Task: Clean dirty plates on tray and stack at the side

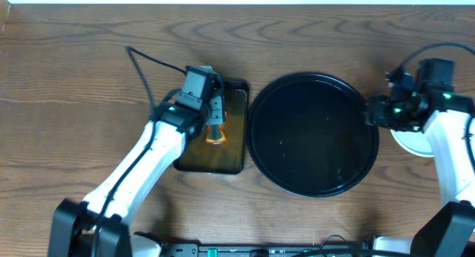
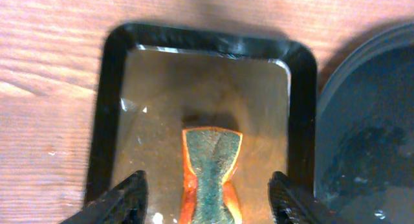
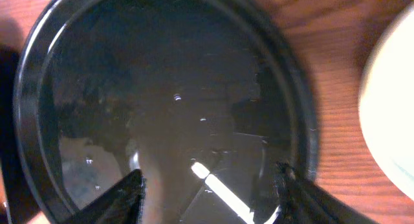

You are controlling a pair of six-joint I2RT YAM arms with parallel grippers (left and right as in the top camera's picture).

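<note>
Showing only a cut-off sliver of plates (image 3: 396, 101), left gripper (image 2: 207, 199), right gripper (image 3: 210, 195), both spread wide.

Tray (image 1: 312, 134): floor bare, open from above. Pan (image 1: 223, 157) just beside its left rim, sponge (image 1: 215, 131) inside. Plates (image 1: 407, 143) past the right rim, partly under right arm (image 1: 445, 138).

The large round black tray (image 1: 312, 138) sits on the brown wood-grain tabletop (image 1: 74, 79). A small rectangular dark pan (image 1: 215, 162) lies just beside its left rim and holds an orange sponge (image 1: 215, 136). The left gripper (image 1: 217, 112) hangs over the sponge. The right gripper (image 1: 369, 114) is at the tray's right rim. A pale round plate (image 1: 408, 144) lies right of the tray, partly hidden by the white right arm (image 1: 453, 149).
</note>
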